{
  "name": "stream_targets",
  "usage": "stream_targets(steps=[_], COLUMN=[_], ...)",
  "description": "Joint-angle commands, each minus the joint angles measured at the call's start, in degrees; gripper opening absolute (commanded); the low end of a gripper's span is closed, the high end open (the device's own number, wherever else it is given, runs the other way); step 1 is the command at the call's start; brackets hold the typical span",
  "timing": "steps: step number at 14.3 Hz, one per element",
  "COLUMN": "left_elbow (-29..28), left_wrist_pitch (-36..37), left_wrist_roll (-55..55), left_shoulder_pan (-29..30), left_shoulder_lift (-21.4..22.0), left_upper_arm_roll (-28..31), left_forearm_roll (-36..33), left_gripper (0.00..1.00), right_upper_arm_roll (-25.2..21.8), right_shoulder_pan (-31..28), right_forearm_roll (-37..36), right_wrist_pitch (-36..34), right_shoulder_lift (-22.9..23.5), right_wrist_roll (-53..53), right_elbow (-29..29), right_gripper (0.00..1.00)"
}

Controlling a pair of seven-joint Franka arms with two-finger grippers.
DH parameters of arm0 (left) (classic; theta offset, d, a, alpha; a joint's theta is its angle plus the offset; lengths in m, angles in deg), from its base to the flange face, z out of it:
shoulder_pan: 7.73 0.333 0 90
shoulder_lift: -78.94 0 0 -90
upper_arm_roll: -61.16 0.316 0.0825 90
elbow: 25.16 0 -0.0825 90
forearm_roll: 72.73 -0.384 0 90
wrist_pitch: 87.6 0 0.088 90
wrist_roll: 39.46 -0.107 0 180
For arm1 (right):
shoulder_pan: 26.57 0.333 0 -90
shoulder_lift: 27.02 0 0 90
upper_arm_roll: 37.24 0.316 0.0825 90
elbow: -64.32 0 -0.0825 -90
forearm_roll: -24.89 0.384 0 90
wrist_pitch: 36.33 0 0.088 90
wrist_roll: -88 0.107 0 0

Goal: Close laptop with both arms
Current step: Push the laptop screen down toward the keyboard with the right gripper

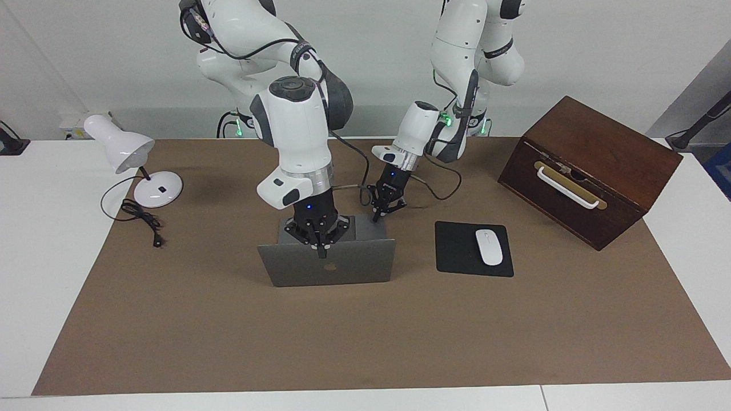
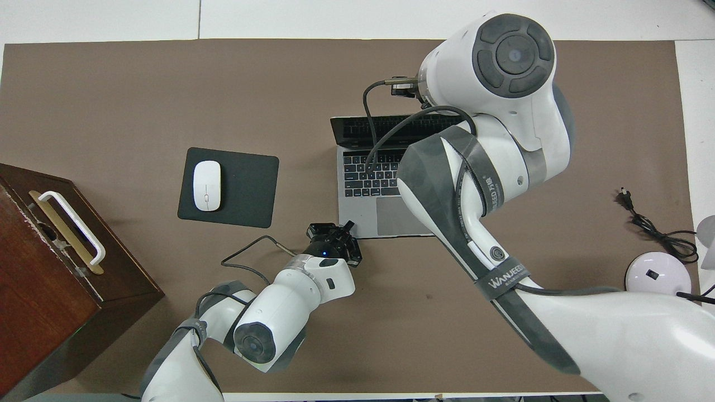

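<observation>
The silver-grey laptop (image 1: 348, 265) stands open in the middle of the brown mat, its lid with the dark logo upright and turned away from the robots. Its keyboard shows in the overhead view (image 2: 366, 174). My right gripper (image 1: 323, 249) is shut, and its tips rest at the middle of the lid's top edge. In the overhead view the right arm hides it. My left gripper (image 1: 385, 213) is shut and empty. It hangs low by the corner of the laptop's base nearest the robots, toward the left arm's end (image 2: 342, 230).
A black mouse pad (image 1: 457, 251) with a white mouse (image 1: 489, 246) lies beside the laptop toward the left arm's end. A brown wooden box (image 1: 594, 154) stands past it. A white desk lamp (image 1: 123, 147) and its cord (image 1: 143, 220) are at the right arm's end.
</observation>
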State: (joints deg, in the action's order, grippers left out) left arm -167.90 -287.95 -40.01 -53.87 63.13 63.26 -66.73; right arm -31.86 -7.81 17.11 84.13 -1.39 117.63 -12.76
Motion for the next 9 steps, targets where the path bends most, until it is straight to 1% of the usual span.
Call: stream_targets(steps=[1,5,9], left_elbow=[-0.4,-0.8,-0.8], left_wrist_pitch=[-0.4,-0.4,-0.4], left_wrist_roll=[-0.9,-0.9,-0.9], left_shoulder_pan=[-1.2,-1.2,-1.2], left_shoulder_lift=[-2.6,-2.6,-2.6], left_upper_arm_roll=[0.7,0.7,0.7], left_forearm_roll=[0.3,0.3,0.3], left_gripper=[0.0,0.0,0.0], right_upper_arm_roll=[0.8,0.7,0.8], right_shoulder_pan=[-0.9,-0.9,-0.9], right_forearm_roll=[1.5,0.6,1.4], right_wrist_pitch=[-1.1,0.4,0.9], right_shoulder_lift=[0.7,1.7,2.8], right_wrist_roll=[-1.6,-1.6,-2.1], right_elbow=[1.5,1.5,1.5], right_gripper=[0.0,0.0,0.0])
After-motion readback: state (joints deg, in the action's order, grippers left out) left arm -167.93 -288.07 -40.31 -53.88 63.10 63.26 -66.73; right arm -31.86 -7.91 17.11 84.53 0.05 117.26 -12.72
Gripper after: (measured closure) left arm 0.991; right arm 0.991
